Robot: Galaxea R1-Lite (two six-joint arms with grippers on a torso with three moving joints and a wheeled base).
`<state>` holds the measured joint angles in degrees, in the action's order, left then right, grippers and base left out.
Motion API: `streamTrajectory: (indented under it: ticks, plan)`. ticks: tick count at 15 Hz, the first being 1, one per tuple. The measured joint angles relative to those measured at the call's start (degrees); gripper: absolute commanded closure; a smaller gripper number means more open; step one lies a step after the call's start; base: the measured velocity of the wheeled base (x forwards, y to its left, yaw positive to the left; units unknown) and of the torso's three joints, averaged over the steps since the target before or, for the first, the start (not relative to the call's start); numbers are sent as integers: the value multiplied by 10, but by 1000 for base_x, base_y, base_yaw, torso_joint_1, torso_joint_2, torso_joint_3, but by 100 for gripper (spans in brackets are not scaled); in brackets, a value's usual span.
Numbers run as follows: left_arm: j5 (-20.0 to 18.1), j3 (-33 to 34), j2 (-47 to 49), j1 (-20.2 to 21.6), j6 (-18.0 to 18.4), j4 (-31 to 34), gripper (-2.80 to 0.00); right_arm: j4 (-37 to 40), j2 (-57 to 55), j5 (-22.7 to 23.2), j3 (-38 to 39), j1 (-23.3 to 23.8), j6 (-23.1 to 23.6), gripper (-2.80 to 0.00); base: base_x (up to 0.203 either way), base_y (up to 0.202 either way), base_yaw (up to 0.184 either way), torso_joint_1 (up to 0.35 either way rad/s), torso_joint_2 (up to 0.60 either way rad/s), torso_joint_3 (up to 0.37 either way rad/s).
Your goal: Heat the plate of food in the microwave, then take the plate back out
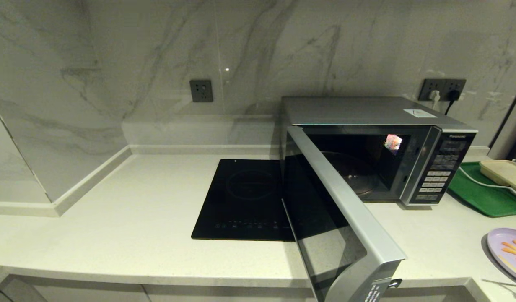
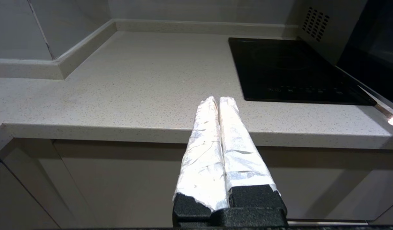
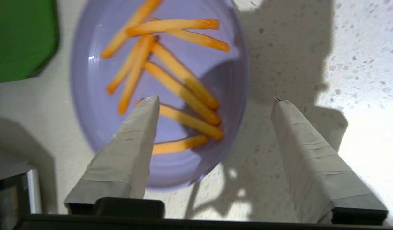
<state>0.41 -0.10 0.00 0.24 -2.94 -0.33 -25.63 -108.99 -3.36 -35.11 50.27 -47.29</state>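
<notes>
From the head view, the microwave (image 1: pixel 379 151), marked Panasonic on its button panel, stands on the counter (image 1: pixel 115 218) with its door (image 1: pixel 337 218) swung wide open; the plate of food (image 1: pixel 509 251) lies near right.

The left wrist view shows the left gripper (image 2: pixel 218 100) pressed together, empty, before the counter edge.

The right wrist view shows the right gripper (image 3: pixel 215 102) spread wide, empty, above the plate's rim.

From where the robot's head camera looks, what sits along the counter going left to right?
Black hob → microwave, its door swung open toward the front → green tray holding a cream box → lilac plate of fries at the right edge, nearer the counter's front.
</notes>
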Motion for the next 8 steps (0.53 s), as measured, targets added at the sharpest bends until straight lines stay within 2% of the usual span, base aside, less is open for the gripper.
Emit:
streamTrajectory:
  ticks: [4, 8]
  plan:
    - [0, 0, 0, 0, 0, 0, 0, 2, 97, 33, 39, 0, 38, -280, 0, 0, 0, 0, 0, 0]
    - [0, 0, 0, 0, 0, 0, 0, 70, 246, 117, 61, -1, 89, -280, 0, 0, 0, 0, 0, 0]
